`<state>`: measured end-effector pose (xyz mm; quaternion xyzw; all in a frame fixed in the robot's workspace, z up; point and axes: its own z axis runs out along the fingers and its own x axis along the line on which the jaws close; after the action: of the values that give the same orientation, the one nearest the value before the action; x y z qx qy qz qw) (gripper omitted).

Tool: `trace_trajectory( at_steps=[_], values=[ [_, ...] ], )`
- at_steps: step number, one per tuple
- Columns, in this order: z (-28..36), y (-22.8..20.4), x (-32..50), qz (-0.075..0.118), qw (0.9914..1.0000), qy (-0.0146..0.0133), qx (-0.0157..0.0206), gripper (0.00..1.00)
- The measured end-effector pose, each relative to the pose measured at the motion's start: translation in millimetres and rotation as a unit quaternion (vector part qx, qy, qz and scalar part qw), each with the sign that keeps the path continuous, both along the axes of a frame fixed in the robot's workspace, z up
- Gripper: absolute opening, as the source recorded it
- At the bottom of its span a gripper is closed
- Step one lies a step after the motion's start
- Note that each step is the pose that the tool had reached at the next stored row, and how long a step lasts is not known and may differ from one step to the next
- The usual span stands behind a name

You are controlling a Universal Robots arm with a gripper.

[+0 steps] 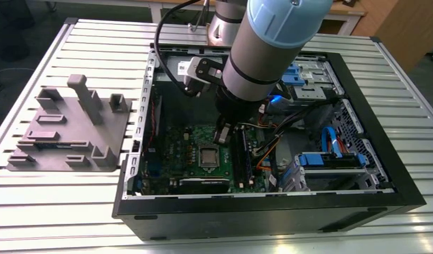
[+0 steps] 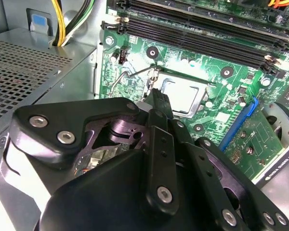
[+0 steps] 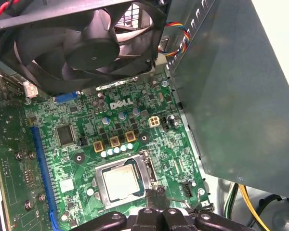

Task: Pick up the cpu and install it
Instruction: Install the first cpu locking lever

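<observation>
Hovering over the seated cpu
End effector fingertips pressed together, empty, just beside the socket's edge; cpu lies flat in the motherboard socket.

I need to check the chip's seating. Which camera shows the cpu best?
The first wrist view: the cpu lies unobstructed in its socket frame. In the second wrist view the gripper partly hides it; in the exterior view it is small.
</observation>
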<state>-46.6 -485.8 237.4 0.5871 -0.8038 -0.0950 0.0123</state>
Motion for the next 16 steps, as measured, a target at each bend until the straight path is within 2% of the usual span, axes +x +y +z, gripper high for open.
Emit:
trace_trajectory(
  at_steps=[11, 16],
  values=[
    [0.0, 0.0, 2.0, 0.0, 1.0, -0.0002, -0.0001, 0.1],
    [0.0, 0.0, 11.5, 0.0, 1.0, -0.0002, -0.0001, 0.1]
  ],
)
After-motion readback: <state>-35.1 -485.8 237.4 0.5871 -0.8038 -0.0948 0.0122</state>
